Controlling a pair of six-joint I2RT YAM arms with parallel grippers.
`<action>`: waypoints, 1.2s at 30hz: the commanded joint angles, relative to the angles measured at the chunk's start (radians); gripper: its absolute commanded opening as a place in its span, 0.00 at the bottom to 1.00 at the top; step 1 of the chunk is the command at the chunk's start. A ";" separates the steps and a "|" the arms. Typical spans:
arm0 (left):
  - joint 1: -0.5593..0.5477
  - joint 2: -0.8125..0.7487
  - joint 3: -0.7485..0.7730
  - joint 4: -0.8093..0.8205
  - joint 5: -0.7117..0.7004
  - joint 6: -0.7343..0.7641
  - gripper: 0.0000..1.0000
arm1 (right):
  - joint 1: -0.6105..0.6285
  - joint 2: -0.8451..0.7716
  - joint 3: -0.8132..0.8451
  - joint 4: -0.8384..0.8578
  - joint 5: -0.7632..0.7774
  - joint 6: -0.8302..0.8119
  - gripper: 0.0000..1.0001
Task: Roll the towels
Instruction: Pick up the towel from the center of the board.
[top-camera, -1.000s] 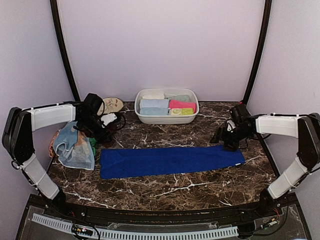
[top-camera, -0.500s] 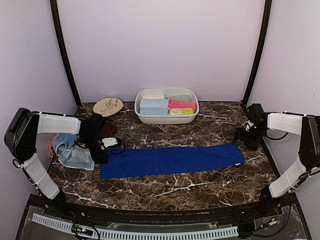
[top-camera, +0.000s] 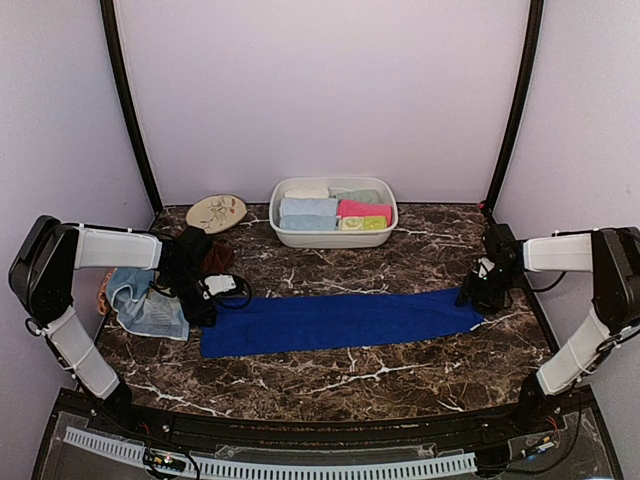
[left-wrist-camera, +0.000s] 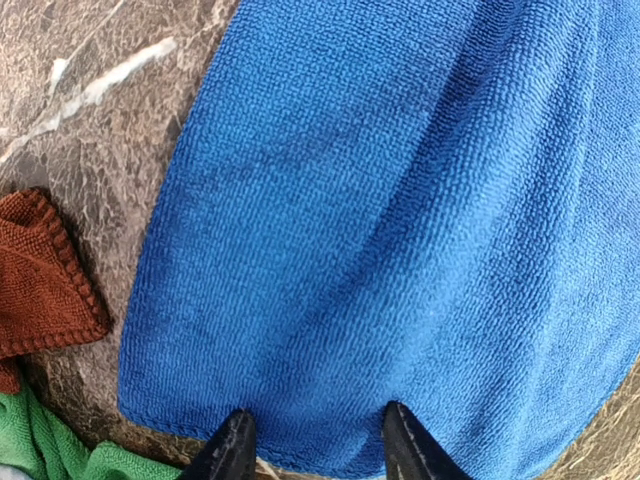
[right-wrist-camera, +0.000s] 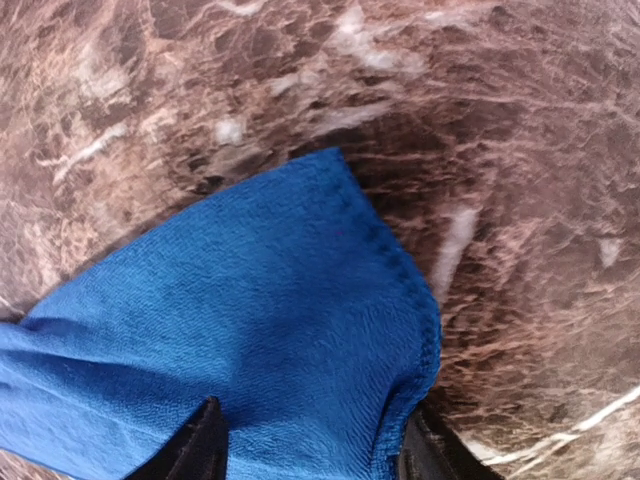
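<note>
The left claw (left-wrist-camera: 318, 452) stands partly open, its fingertips (left-wrist-camera: 232, 452) set on the short left end of the royal blue towel (top-camera: 340, 322), not closed on it. The right claw (right-wrist-camera: 310, 450) is also apart, straddling the far right corner, where the hem curls beside one finger; whether the pads press the cloth I cannot tell.

The towel lies flat, its long axis running left to right, parallel to the near edge of the surface (top-camera: 350, 385). Bare marble lies in front and behind it. Just beside its left end lie a rust-brown towel (left-wrist-camera: 40, 270), a green towel (left-wrist-camera: 35, 450) and a pale towel (top-camera: 145, 305). Well behind it stands the white tub (top-camera: 333, 240) of folded towels, with the leaf-patterned plate (top-camera: 216, 212) to its left.
</note>
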 joint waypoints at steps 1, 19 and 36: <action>0.002 0.003 0.004 0.009 -0.003 0.001 0.45 | 0.028 0.012 -0.026 0.032 -0.044 0.021 0.50; 0.002 -0.056 0.168 -0.225 0.361 -0.019 0.60 | -0.144 -0.050 0.136 -0.156 0.198 -0.035 0.00; 0.058 -0.044 0.215 -0.245 0.382 -0.021 0.58 | 0.192 -0.090 0.295 -0.171 0.084 0.101 0.00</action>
